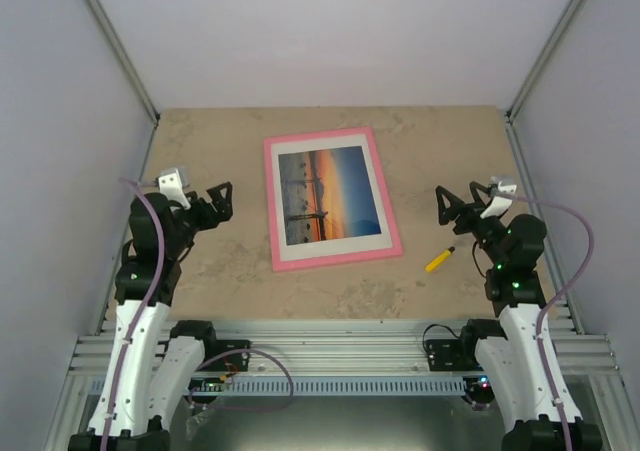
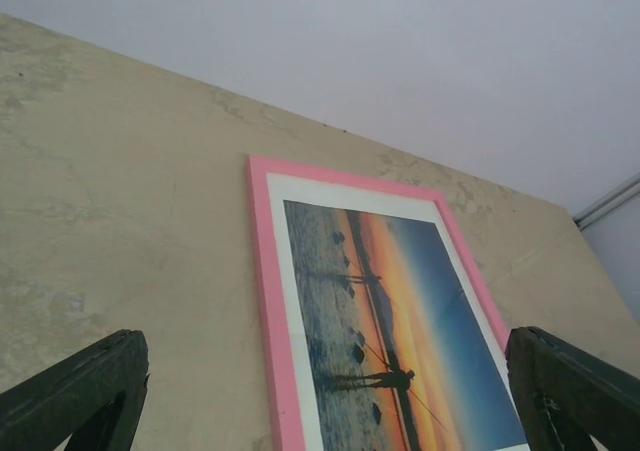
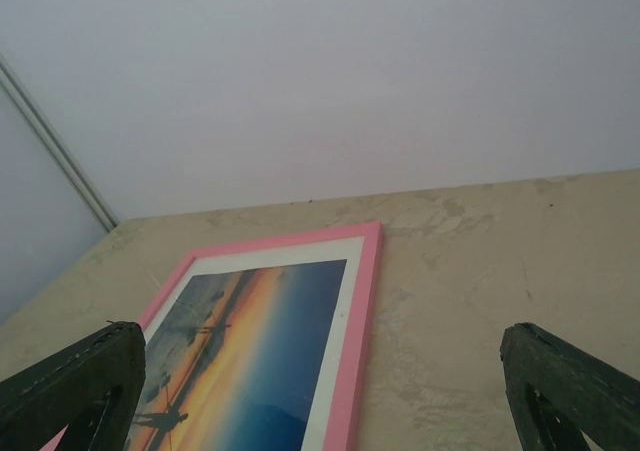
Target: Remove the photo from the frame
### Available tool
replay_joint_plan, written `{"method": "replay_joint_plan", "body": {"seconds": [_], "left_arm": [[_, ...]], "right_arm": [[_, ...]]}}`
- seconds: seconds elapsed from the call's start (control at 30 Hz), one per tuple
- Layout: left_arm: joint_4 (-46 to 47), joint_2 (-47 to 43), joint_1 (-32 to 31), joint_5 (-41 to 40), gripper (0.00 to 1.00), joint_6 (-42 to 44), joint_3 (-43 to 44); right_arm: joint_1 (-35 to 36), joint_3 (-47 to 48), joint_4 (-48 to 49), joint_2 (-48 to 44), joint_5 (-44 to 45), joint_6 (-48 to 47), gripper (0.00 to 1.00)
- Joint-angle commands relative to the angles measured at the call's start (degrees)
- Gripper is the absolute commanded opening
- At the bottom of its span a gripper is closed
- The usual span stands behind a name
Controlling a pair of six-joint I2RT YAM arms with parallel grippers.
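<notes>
Quick status from my end. The frame point(image 1: 270, 206) is lying flat and face up in the middle of the table point(image 1: 200, 141), roughly between the two arms. The photo point(image 1: 327, 193) is inside it, behind the white mat point(image 1: 335, 251). The left gripper point(image 1: 225, 203) and right gripper point(image 1: 445, 211) hover off either long side, well apart from the frame. Both have their jaws spread wide and nothing in them. There's also a little yellow marker-looking thing point(image 1: 439, 260) near the right arm, clear of the frame.

My read on handling: the frame looks light and stiff, but the pink rim is thin and sits flush on the table, so there isn't much to pinch, and I bet it skates around if I just nudge it. I'd go for a corner or a long edge, with one arm pinning while the other levers it up.

The print itself is just paper, so it's floppy and easy to crease. I'd want to take it by a bare edge, not the middle. I can't tell if there's glazing over it, and the back isn't visible from here, so it probably needs flipping first.
</notes>
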Motion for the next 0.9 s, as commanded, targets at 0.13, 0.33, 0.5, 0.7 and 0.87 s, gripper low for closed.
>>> {"method": "replay_joint_plan", "body": {"seconds": [0.13, 0.33, 0.5, 0.7, 0.87], "left_arm": [[4.35, 5.11, -0.20, 6.97, 0.99, -6.49, -0.96], [8.12, 10.29, -4.81, 5.16, 0.99, -11.41, -4.77], [11.52, 13.93, -14.28, -4.68, 0.99, -15.04, -7.47], [17.20, 18.82, -16.54, -8.41, 0.99, -17.05, -12.52], [19.63, 26.78, -19.63, -10.37, 0.96, -16.26, -12.82]], "right_arm": [[0.24, 0.98, -0.92, 1.34, -3.79, -1.37, 0.98], [1.52, 1.07, 0.46, 4.41, -6.94, -2.17, 0.98], [5.60, 2.07, 0.44, 9.58, -7.95, -3.60, 0.98], [12.39, 3.42, 0.81, 18.28, -6.25, -6.12, 0.98], [16.59, 6.79, 0.17, 28.59, -2.69, -7.25, 0.98]]}}
